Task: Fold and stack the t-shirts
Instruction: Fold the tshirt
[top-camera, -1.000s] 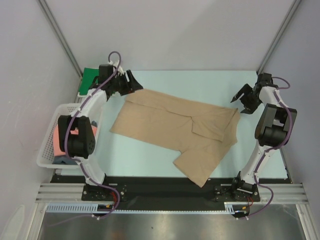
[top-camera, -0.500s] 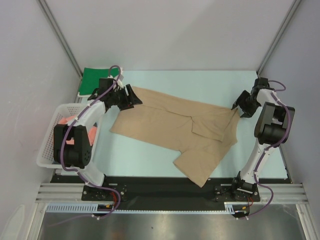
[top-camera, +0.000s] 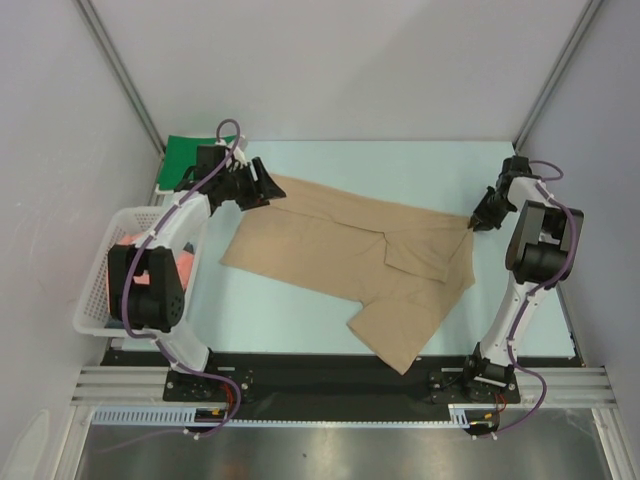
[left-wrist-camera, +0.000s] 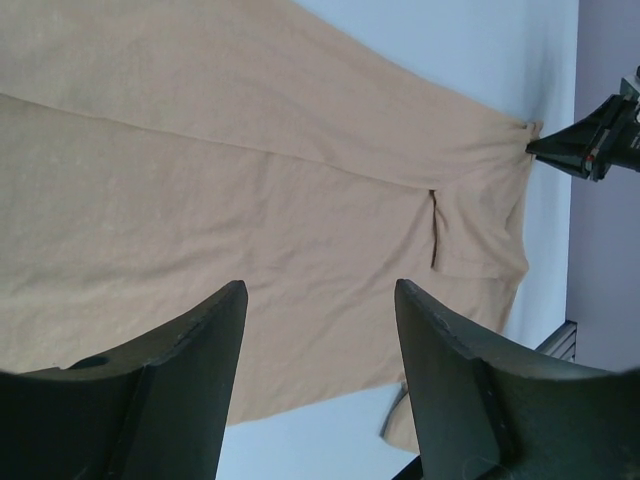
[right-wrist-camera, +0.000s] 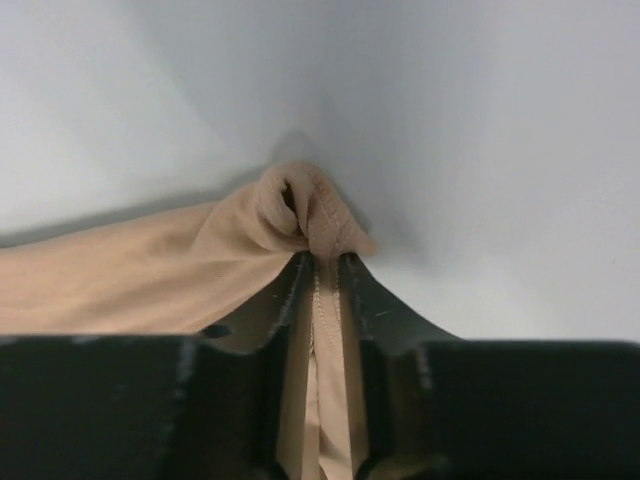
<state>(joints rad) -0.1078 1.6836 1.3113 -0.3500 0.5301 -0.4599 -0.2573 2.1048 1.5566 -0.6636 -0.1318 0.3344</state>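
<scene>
The tan t-shirt (top-camera: 340, 250) lies spread flat across the counter (top-camera: 400, 170), one sleeve trailing toward the near edge. Its far right corner is bunched between the right jaws, which are clamped on that cloth with only a thin fold between them. The right arm (top-camera: 530, 250) reaches up the right side, its wrist turned inward. The left jaws stand apart over the shirt's far left corner; I cannot tell whether they touch it. The left arm (top-camera: 175, 225) stretches past the basket (top-camera: 100, 290), its wrist pointing right.
</scene>
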